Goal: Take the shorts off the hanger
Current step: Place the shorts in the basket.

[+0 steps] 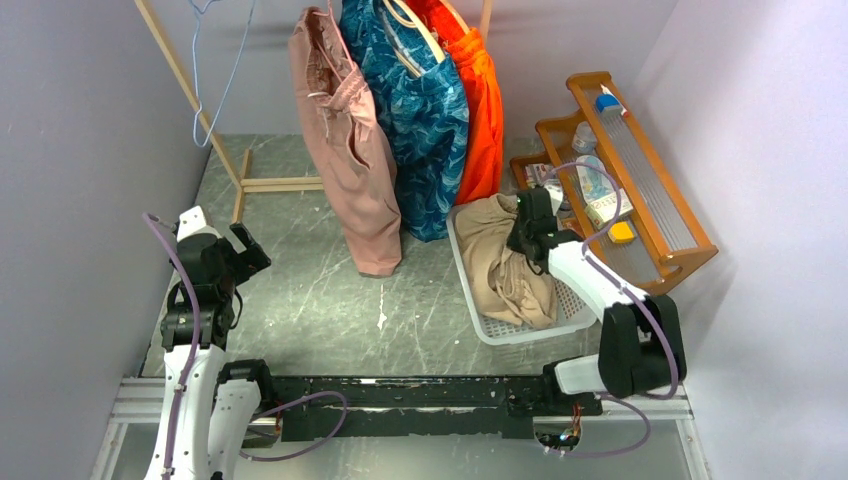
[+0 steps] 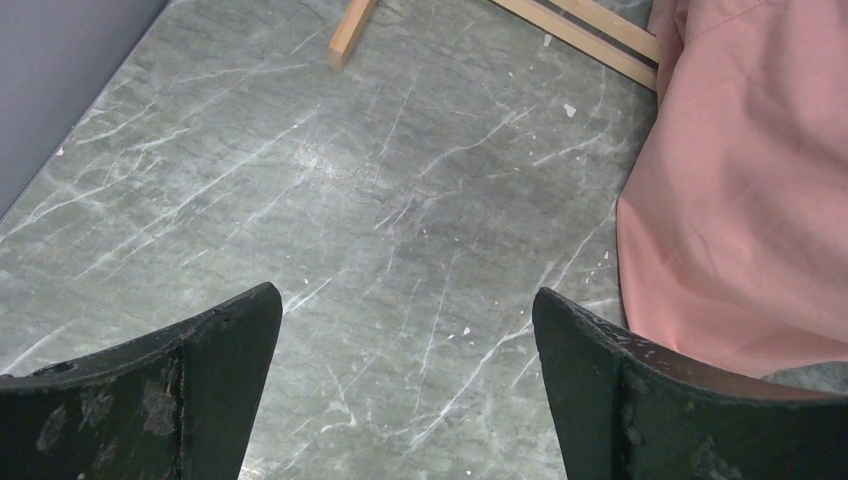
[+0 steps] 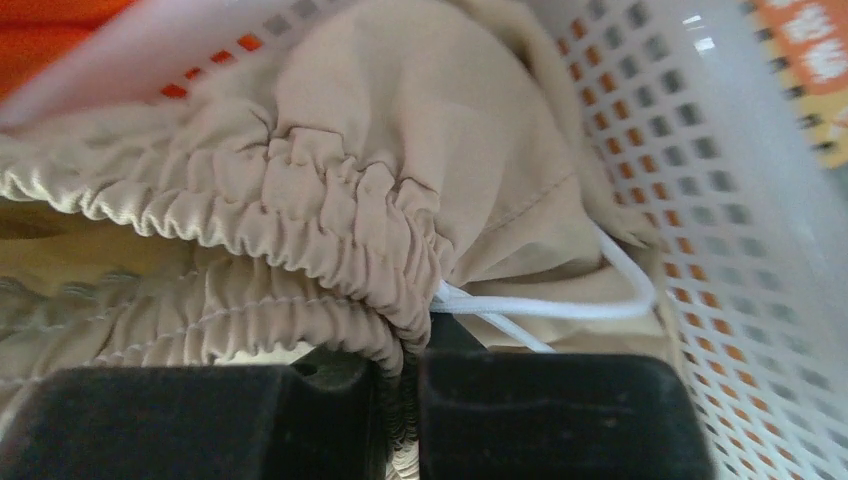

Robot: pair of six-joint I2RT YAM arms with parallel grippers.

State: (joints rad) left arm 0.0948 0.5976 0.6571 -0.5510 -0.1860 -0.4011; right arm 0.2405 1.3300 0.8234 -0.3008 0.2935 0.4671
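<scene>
Three pairs of shorts hang at the back of the top view: dusty pink (image 1: 345, 140), blue leafy-patterned (image 1: 420, 110) and bright orange (image 1: 482, 100). The hangers' upper parts are cut off by the frame. A tan-beige pair (image 1: 500, 265) lies in the white basket (image 1: 480, 322). My right gripper (image 1: 527, 237) is shut on the gathered waistband of the tan-beige shorts (image 3: 330, 200) inside the basket, with the white drawstring (image 3: 560, 305) beside its fingers. My left gripper (image 1: 240, 255) stands open well above the floor at the left, nothing between its fingers (image 2: 225, 340). The pink shorts (image 2: 740, 190) hang to its right.
A wooden rack frame (image 1: 230, 150) stands at the back left with a pale blue wire hanger (image 1: 215, 70) on it. A wooden shelf (image 1: 630, 170) with small items stands right of the basket. Walls close in on both sides. The basket wall (image 3: 700, 150) is perforated.
</scene>
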